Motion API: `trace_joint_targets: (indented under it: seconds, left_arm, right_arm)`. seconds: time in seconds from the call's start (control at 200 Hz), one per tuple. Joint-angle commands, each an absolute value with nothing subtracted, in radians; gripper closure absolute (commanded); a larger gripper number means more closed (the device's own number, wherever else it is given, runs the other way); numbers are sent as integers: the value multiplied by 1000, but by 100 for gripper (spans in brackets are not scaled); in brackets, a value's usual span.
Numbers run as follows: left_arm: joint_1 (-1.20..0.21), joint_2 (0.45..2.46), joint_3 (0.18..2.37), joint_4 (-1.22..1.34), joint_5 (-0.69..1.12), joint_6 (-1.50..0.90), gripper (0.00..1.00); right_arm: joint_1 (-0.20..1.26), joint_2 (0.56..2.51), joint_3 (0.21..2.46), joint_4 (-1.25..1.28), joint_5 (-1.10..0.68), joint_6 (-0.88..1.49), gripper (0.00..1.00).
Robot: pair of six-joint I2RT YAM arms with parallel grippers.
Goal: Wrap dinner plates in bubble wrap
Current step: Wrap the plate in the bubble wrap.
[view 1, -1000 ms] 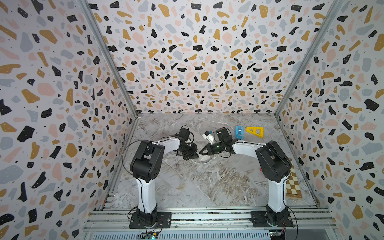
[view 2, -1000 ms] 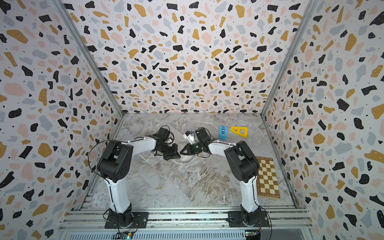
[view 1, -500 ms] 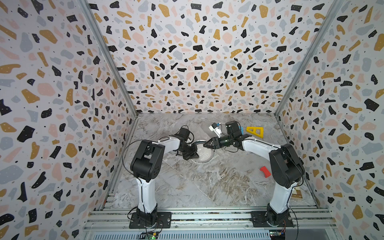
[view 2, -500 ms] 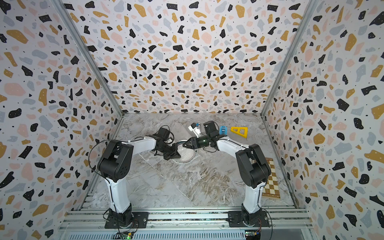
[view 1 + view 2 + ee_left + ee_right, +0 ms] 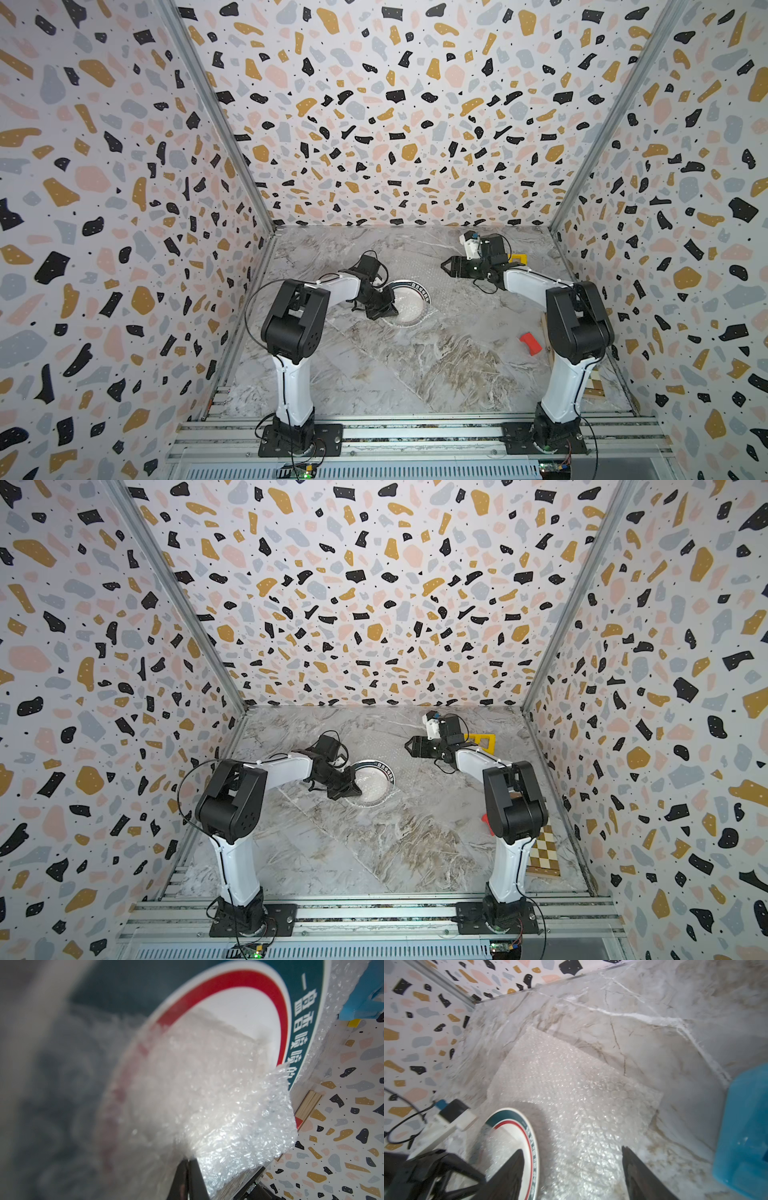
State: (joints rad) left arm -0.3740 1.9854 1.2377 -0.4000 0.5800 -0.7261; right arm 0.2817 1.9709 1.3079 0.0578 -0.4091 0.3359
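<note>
Left tool (image 5: 188,1164), pinching a fold of bubble wrap (image 5: 239,1126), holds it over the dinner plate (image 5: 239,1005) lying mid-bench (image 5: 415,374). Right tool (image 5: 448,266) hovers spread and empty nearby. Best practice: keep the fold low and taut while gathering the far flap.

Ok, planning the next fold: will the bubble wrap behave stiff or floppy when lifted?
Probably floppy: the bubble wrap flap bends limply over the plate. Likely light, since the shut left fingers hold it by one edge.
</note>
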Motion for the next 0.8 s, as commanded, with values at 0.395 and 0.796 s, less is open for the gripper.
trace_joint_targets:
  seconds: [0.395, 0.796]
  left_arm:
    - [-370, 2023, 1242, -413, 527, -724, 96]
    - [-370, 2028, 1249, -411, 531, -726, 96]
  right_arm:
    - [284, 2166, 1499, -56, -218, 477, 17]
    - [293, 2177, 1450, 80, -484, 555, 35]
